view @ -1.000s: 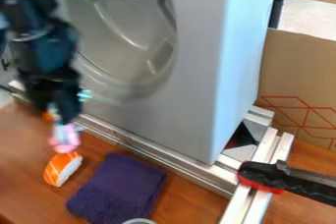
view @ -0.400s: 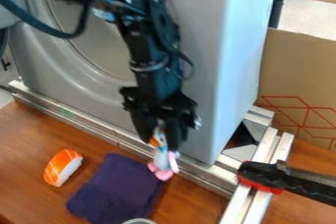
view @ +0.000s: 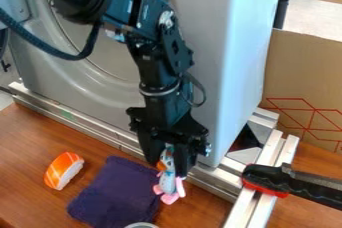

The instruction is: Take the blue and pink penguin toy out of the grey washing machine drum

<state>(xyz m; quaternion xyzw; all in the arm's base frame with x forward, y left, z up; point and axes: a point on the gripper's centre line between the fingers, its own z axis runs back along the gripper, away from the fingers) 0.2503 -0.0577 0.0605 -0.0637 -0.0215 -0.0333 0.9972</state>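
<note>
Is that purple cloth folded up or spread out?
Folded: the purple cloth lies on the wooden table as a compact, thick-edged rectangle, not opened out.

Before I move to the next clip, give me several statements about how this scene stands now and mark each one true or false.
1. The gripper holds a small toy figure with pink feet. True.
2. The toy sushi lies on top of the purple cloth. False: it lies on the wooden surface, beside the cloth.
3. A black and red handle sits over the metal rails at the picture's right. True.
4. The cloth is draped over the rails. False: it lies on the wooden surface.
5. Cardboard with red lines stands to the picture's right of the big grey housing. True.
</note>
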